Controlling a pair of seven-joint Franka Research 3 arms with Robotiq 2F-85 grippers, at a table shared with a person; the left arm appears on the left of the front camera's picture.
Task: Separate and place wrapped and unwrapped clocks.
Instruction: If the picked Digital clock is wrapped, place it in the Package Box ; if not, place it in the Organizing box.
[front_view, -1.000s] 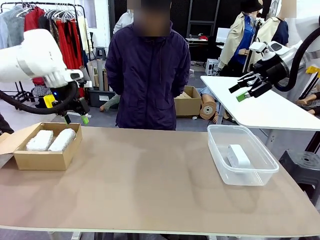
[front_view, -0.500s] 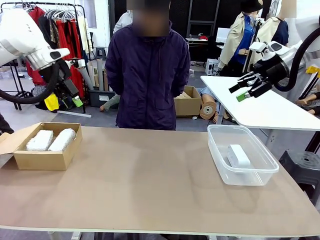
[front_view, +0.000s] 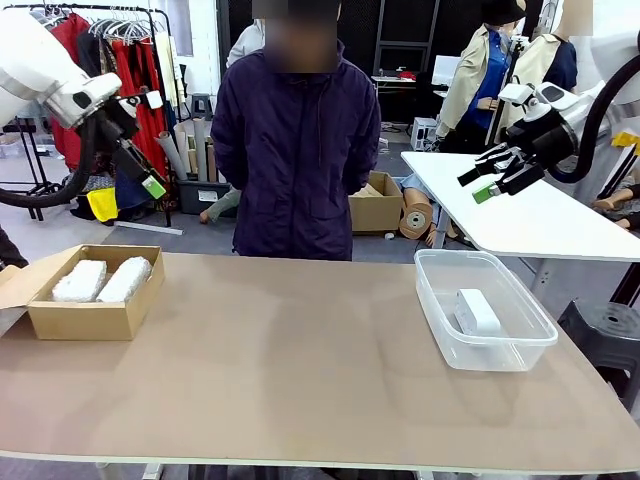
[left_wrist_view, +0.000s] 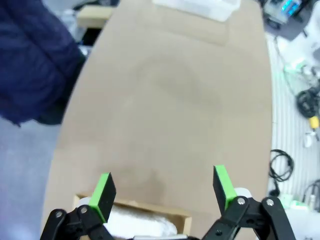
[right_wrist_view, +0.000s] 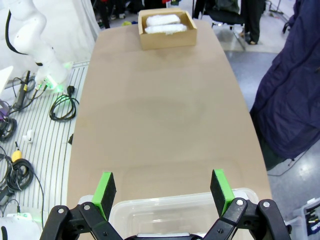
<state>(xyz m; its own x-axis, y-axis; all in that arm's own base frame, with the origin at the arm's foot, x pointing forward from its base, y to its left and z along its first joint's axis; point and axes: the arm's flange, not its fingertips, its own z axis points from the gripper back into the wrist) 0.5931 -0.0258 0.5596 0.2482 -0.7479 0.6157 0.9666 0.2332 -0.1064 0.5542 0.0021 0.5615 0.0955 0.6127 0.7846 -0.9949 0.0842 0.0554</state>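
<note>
- Left tool (front_view: 140, 172) higher than 1 second ago: then low, just above the far edge of the cardboard box (front_view: 92, 305); now lifted well clear, up and to the left, in front of the clothes rack (front_view: 120, 60).
- Left tool's jaws wide apart, nothing between the green pads (left_wrist_view: 103, 192); left wrist view looks down past them onto the worktop (left_wrist_view: 170, 105), with the box edge and a strip of bubble wrap at the bottom of the picture.
- Right tool (front_view: 488, 178) in the same spot as 1 second ago, raised at the right, over the neighbouring white table (front_view: 520, 215).
- Right tool's jaws also fully spread, empty; right wrist view shows green pads (right_wrist_view: 106, 189) above the near rim of the clear tub (right_wrist_view: 170, 212).
- 2 wrapped clocks (front_view: 102, 280) lying side by side in the open cardboard box at the left end of the worktop, touching or nearly so; same position as before. Seen from the right wrist at the far end (right_wrist_view: 164, 24).
- Unwrapped clock (front_view: 476, 311), bare white, lying alone inside the clear tub (front_view: 500, 355) at the right end of the worktop; unmoved.
- Box and tub well apart, bare brown worktop (front_view: 300, 370) between them.
- Person in dark purple jacket (front_view: 295, 150) standing at the far side, arms down, hands out of sight; posture unchanged.
- No readable brand, label or print on box, tub, clocks or arms; anything printed too small or blurred to make out.
</note>
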